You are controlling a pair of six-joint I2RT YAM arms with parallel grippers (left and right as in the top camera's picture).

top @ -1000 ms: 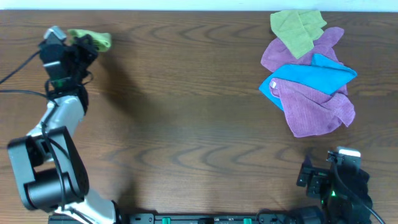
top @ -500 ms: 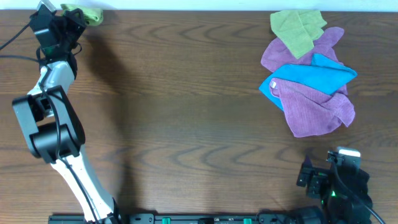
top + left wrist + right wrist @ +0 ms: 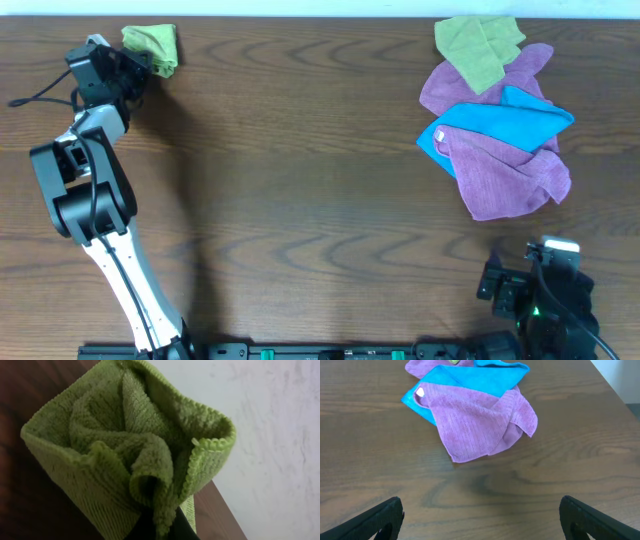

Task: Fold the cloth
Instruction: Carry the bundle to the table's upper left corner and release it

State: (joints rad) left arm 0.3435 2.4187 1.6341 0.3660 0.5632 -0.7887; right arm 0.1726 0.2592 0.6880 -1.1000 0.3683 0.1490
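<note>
The lime-green cloth [image 3: 152,45] is bunched at the table's far left corner. In the left wrist view it [image 3: 130,445] fills the frame, crumpled, just short of the table's far edge. My left gripper [image 3: 138,62] is shut on a fold of the cloth; the dark fingers [image 3: 165,525] pinch the fabric at the bottom of that view. My right gripper [image 3: 535,285] rests at the near right, open and empty, its fingertips [image 3: 480,520] wide apart over bare wood.
A pile of cloths lies at the far right: olive-green [image 3: 478,48], purple [image 3: 510,170] and blue [image 3: 500,125]. The purple [image 3: 480,425] and blue [image 3: 470,377] ones show in the right wrist view. The table's far edge [image 3: 300,16] runs just behind the cloth.
The left gripper, holding the cloth, swung out to the far left corner and has now come back slightly right and nearer. The right arm has not moved.
</note>
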